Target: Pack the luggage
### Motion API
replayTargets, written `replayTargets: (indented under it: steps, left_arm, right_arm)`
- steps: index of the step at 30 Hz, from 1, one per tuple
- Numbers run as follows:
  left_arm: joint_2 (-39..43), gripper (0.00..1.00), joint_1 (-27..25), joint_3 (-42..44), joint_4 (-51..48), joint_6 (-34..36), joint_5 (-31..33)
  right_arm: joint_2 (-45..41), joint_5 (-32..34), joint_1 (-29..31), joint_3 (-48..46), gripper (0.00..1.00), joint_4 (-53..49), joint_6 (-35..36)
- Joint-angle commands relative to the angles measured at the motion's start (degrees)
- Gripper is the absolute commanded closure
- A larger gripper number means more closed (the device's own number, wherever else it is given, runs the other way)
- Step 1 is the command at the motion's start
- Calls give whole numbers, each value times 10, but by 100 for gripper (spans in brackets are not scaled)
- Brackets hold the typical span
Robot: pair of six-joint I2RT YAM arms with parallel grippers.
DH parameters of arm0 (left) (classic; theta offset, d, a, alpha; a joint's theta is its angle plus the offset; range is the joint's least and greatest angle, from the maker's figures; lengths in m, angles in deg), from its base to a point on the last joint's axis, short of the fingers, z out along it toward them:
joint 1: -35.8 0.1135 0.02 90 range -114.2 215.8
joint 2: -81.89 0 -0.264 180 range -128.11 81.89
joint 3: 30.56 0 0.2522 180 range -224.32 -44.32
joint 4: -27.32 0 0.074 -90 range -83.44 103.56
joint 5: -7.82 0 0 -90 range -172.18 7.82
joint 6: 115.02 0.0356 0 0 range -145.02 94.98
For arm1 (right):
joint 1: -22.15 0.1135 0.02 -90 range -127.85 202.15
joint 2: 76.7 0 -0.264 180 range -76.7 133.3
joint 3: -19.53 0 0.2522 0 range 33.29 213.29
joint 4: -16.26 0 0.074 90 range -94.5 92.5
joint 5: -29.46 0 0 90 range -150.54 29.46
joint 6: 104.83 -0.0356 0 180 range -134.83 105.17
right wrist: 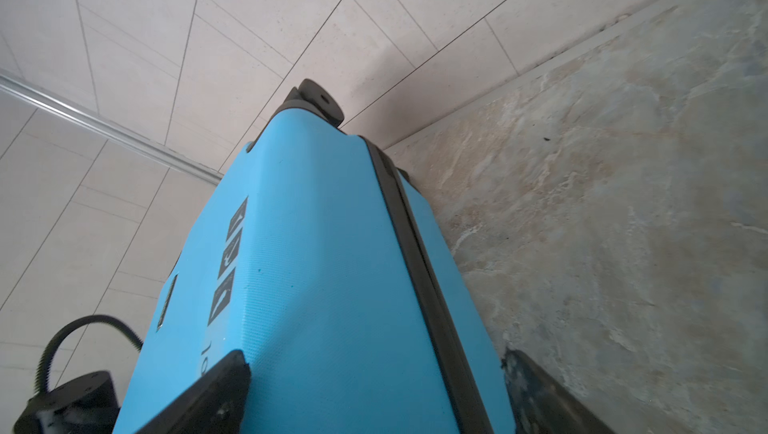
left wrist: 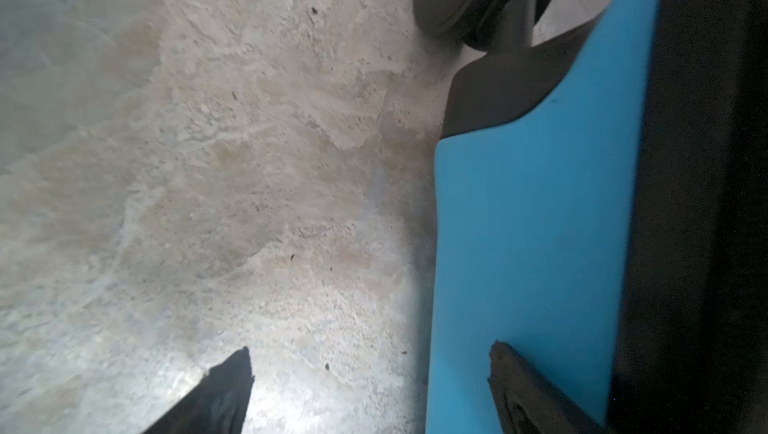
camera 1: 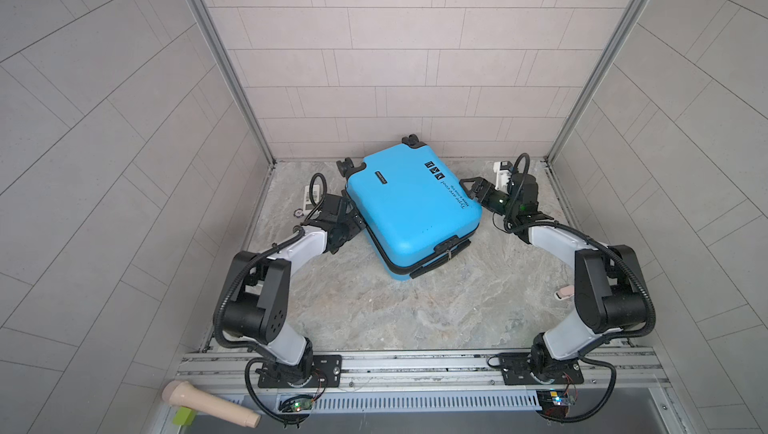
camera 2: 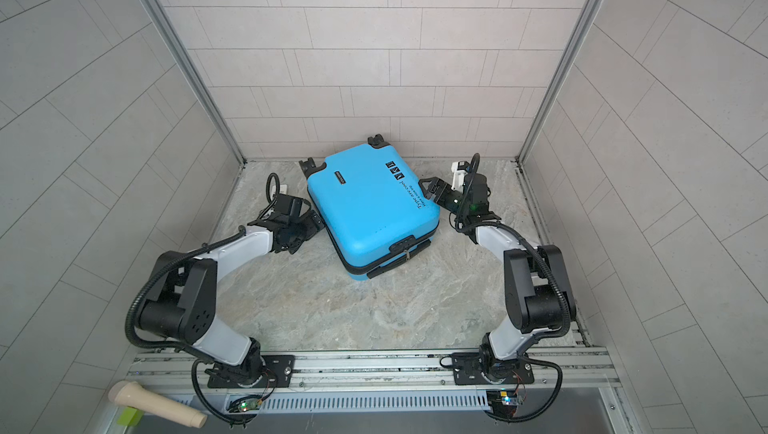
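Note:
The luggage [camera 1: 411, 211] [camera 2: 370, 207], a bright-blue hard-shell suitcase with black wheels, lies flat mid-table. Its lid is down on the base and sits slightly askew at the front. My left gripper [camera 1: 358, 223] [left wrist: 370, 351] is open at its left side. One finger [left wrist: 511, 373] lies over the blue shell [left wrist: 532, 224] and the other hangs over bare table. My right gripper [camera 1: 471, 188] [right wrist: 374, 356] is open at the right side. It straddles the black zipper band [right wrist: 419, 269], with one finger [right wrist: 220, 382] over the printed lid. What is inside the suitcase is hidden.
A white barcode-labelled item [camera 1: 312, 195] and a small round token [camera 1: 298, 213] lie behind the left arm. A white part [camera 1: 500, 172] sits behind the right wrist, a pale clip [camera 1: 565, 291] by the right elbow. Tiled walls close three sides.

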State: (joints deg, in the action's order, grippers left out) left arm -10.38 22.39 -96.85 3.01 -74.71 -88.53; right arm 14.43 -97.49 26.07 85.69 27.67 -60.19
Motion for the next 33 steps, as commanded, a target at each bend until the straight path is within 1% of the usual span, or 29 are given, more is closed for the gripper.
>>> replayTargets:
  steps: [1, 4, 6, 10, 18, 22, 26, 28, 32, 33]
  left_arm:
    - [-23, 7, -10, -38, 30, 30, -34]
    - [-51, 7, -10, -65, 21, 50, -42]
    - [-71, 7, -9, -87, 17, 60, -49]
    - [-105, 7, -15, -125, 15, 70, -70]
    - [-174, 8, -57, -215, -2, 79, -88]
    - [-190, 8, -68, -235, -3, 79, -85]
    - [-145, 8, -66, -211, -4, 78, -57]
    - [-103, 8, -65, -187, -6, 79, -39]
    - [1, 8, -65, -121, -14, 78, -12]
    - [31, 8, -65, -97, -13, 69, -11]
  right_arm:
    - [-36, -71, 30, -35, 3, -18, 15]
    - [-75, -74, 58, -61, 3, -60, 47]
    - [-106, -71, 76, -81, 3, -76, 55]
    - [-174, -34, 103, -118, 2, -127, 72]
    - [-294, 28, 108, -166, 2, -218, 92]
    - [-327, 58, 107, -185, 3, -263, 110]
    - [-344, 102, 105, -172, 2, -328, 137]
    - [-352, 125, 102, -149, 2, -349, 144]
    - [-380, 175, 101, -141, 2, -366, 150]
    - [-389, 181, 101, -142, 2, -364, 150]
